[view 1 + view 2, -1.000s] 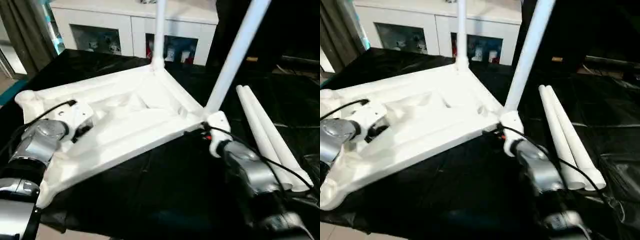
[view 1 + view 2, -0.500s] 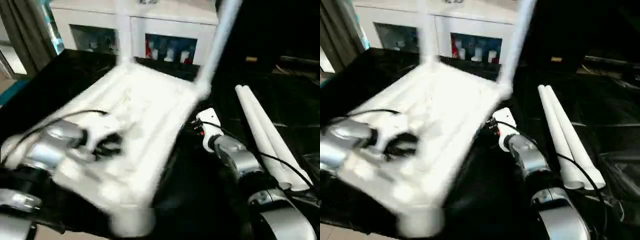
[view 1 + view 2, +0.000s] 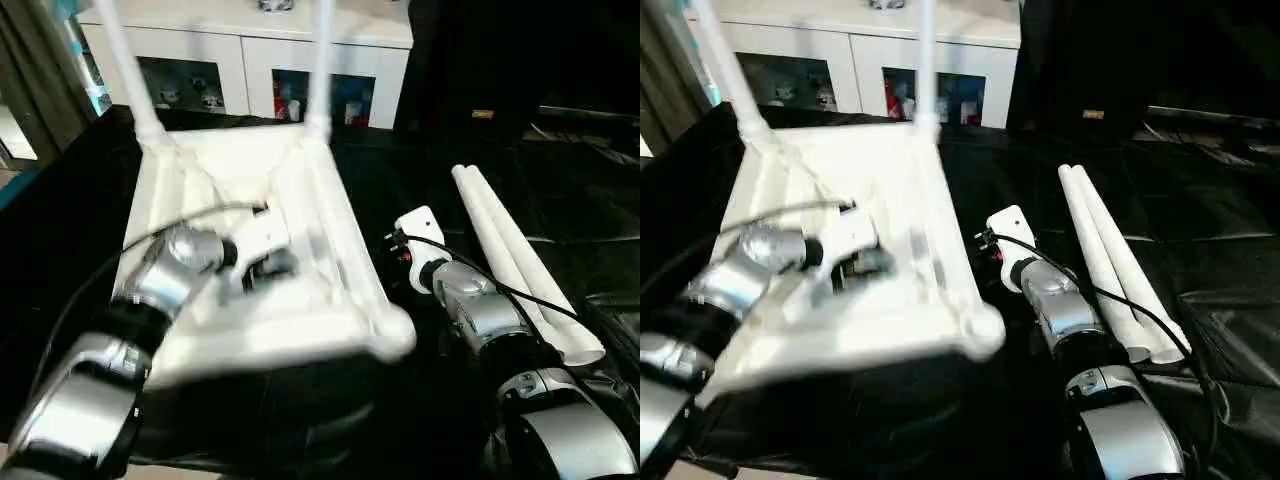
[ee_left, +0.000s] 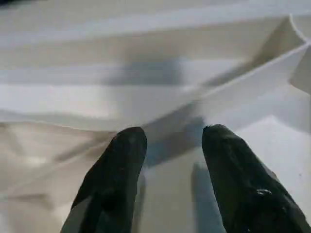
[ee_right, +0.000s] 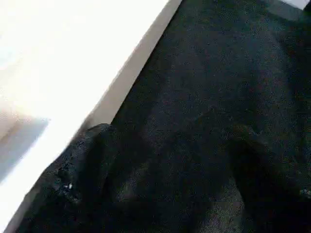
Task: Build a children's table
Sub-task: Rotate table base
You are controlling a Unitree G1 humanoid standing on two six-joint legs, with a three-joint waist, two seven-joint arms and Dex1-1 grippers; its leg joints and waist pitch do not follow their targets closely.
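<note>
My left gripper point(image 4: 170, 145) straddles a rib inside the upturned children's table point(image 3: 330, 215), fingers half spread around it; my right gripper point(image 5: 170, 160) hangs wide and empty over the black sheet point(image 3: 420, 130) at the table's three o'clock edge. The table lies at my twelve o'clock, two legs standing at its far corners and two spare legs point(image 3: 510, 255) at two o'clock. It looks light, stiff and slick, so I judge the ribs and rim the surest hold.

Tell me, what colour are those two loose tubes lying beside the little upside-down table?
White. The two loose legs show best in the left eye view, against the black sheet.
</note>
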